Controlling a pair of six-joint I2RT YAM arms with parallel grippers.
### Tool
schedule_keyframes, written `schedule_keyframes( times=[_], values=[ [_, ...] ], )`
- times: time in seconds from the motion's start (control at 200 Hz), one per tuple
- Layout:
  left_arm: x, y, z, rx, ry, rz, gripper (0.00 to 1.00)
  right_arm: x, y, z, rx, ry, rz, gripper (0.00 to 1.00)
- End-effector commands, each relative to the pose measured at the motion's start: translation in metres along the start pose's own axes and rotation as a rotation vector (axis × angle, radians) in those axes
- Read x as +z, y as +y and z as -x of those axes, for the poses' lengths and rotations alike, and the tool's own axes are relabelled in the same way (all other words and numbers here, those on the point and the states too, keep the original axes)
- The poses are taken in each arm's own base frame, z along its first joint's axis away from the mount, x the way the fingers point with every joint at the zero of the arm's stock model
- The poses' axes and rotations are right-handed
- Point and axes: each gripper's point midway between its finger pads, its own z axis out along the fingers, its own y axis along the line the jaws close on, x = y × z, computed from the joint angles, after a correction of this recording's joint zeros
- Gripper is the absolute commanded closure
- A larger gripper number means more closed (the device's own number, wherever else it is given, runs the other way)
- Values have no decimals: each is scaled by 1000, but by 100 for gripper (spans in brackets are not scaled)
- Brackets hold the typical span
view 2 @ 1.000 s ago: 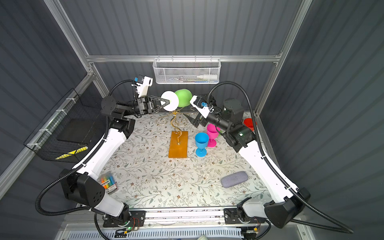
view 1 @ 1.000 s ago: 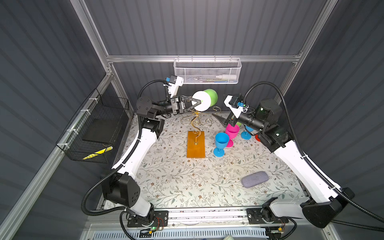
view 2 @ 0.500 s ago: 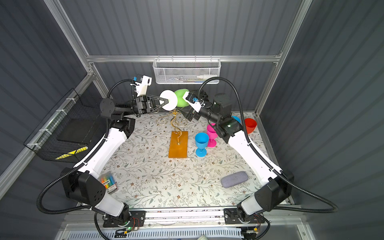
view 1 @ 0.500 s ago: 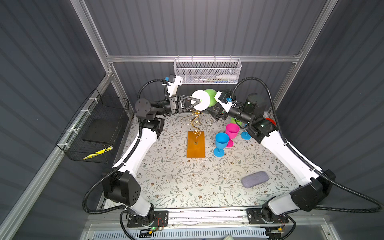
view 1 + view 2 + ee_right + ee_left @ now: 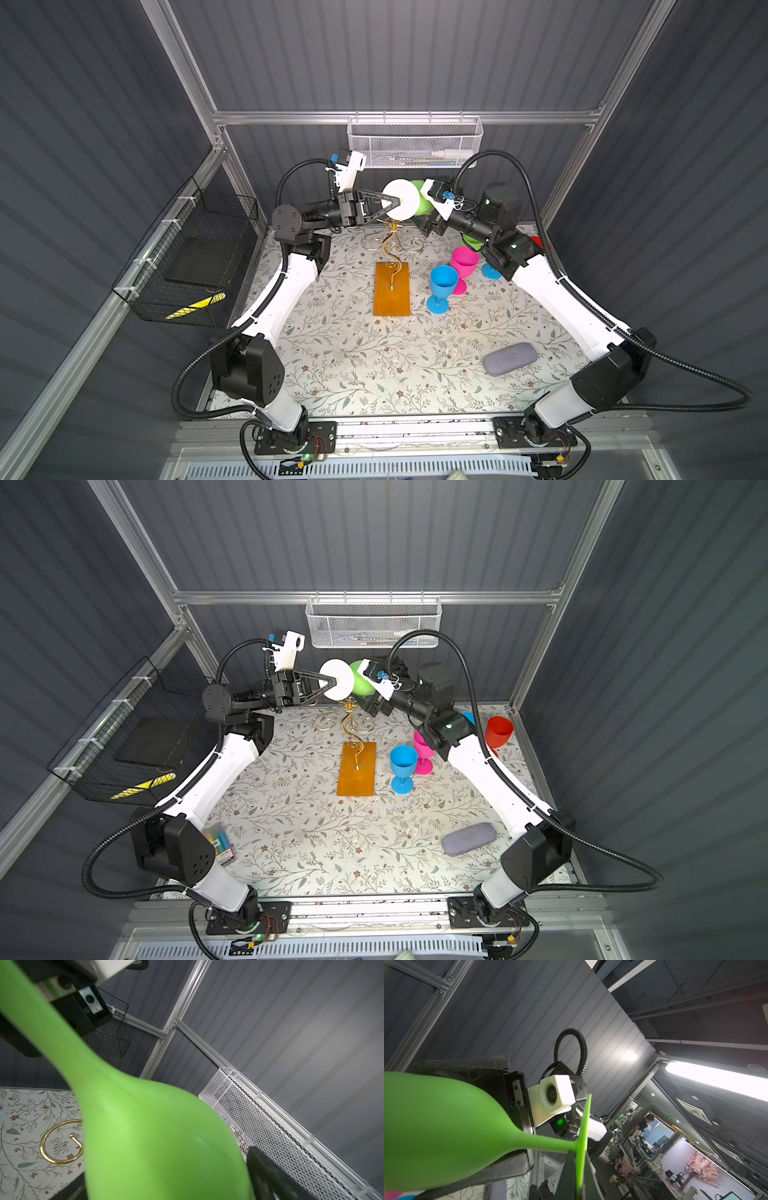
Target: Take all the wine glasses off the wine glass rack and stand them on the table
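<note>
Above the top of the wine glass rack (image 5: 391,291), the green wine glass (image 5: 409,192) lies on its side in the air, foot toward the left arm and bowl toward the right, overlapping the upper gold scrolls in both top views. The left gripper (image 5: 394,202) is pinched tight on the rim of the foot. The right gripper (image 5: 438,1124) has its jaws spread wide, one on each side of the bowl; whether they press on it cannot be told. No glass hangs on the rack, so the lifting-off looks done. What seems left is passing the glass to the right arm, or setting it down on the floral table (image 5: 374,365). Beside the rack's amber base a blue goblet (image 5: 442,286) and a pink goblet (image 5: 463,266) stand upright, and a red cup (image 5: 498,731) stands beyond the right arm. A grey case (image 5: 510,359) lies well apart, nearer the front. No brand or label reads anywhere; a small colourful box (image 5: 218,841) by the left arm's base carries print too small to make out.
</note>
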Motion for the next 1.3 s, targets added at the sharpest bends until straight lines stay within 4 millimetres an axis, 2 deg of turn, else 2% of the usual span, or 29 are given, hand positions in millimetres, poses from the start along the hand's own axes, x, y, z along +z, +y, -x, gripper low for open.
schedule_keyframes(
  times=[0.0,0.15,0.24,0.31,0.43,0.545,0.645,0.75,0.885,0.99,1.01,1.025,1.085,1.181,1.291],
  values=[
    [2,-17,-1,61,17,-34,100,-2,-5,10,8,-17,-21,12],
    [2,-17,-1,61,19,-34,100,-4,-3,12,20,-17,-19,19],
    [2,-18,0,68,22,-35,93,-6,-2,15,23,-20,-19,22],
    [2,-19,0,78,22,-33,83,-8,0,16,21,-19,-17,24],
    [1,-17,0,94,16,-21,56,-12,3,16,41,-2,-16,27],
    [-2,-14,1,143,-12,-1,44,-21,7,15,92,31,-8,32],
    [-3,-9,2,188,-34,41,41,-33,13,13,132,58,-14,34],
    [-7,2,4,273,-66,139,38,-50,9,6,183,133,-69,36],
    [-24,28,9,471,-120,414,34,-72,11,7,271,230,-74,39],
    [-36,41,10,657,-149,579,32,-92,24,10,345,298,-49,42],
    [-37,39,13,695,-156,592,32,-95,27,10,358,308,-42,42],
    [-40,52,5,690,-142,613,32,-98,29,10,367,316,-36,42],
    [-44,58,1,770,-135,646,33,-106,37,11,402,346,-18,43],
    [-42,67,-7,919,-106,688,35,-114,45,8,465,393,4,43],
    [-27,67,-18,1085,-43,683,37,-117,55,3,539,456,36,45]
  ],
)
